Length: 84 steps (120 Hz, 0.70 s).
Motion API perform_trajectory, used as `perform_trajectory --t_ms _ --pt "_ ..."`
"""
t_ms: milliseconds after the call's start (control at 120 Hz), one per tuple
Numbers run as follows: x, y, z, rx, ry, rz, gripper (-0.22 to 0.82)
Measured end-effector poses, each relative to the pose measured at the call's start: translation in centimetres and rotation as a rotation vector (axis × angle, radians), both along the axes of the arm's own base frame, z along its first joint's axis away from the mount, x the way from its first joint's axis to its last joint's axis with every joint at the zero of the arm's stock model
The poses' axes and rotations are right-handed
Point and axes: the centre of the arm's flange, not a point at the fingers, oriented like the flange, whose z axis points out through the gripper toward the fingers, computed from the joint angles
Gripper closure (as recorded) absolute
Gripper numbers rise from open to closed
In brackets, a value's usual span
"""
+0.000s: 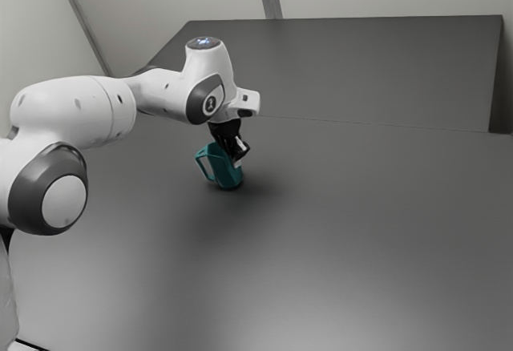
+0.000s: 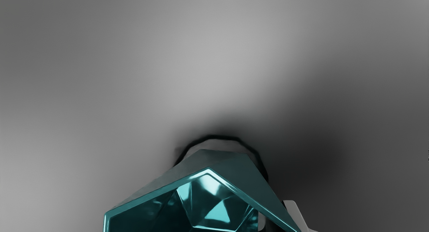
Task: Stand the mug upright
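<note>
Mug location: the teal mug (image 1: 224,171) is on or just above the table (image 1: 337,223), mouth upward and base (image 1: 230,187) downward. Its body leans slightly, with the top toward the exterior view's left. The handle (image 1: 204,167) is on that same side. Full contact between base and table cannot be confirmed.

Tool state: the tool (image 1: 233,157) appears closed on the mug's wall at the rim (image 2: 207,171). One finger (image 2: 261,221) is inside the mouth; the other finger (image 2: 295,212) bears on the outside of the wall.

Step in hand: judged from the lean and the grip, this is the final righting and seating of the mug. The mug is close to upright but not evidently level.

Next move: maintain the grip. Rotate the mug to remove the remaining lean, then seat the base flat on the table. Open the tool only after the base is flat.

Caution: releasing while the mug leans may let it rock or tip toward the handle.
</note>
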Motion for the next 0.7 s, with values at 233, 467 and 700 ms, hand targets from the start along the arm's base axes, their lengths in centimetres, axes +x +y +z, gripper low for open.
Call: perform_trajectory --t_ms 233,467,700 --pt "0.2 -0.1 -0.4 -0.008 -0.013 -0.009 0.79" --pt "0.3 -0.1 -0.8 -0.013 -0.015 -0.015 0.62" --pt "0.2 -0.1 0.8 -0.016 -0.039 -0.030 0.21"
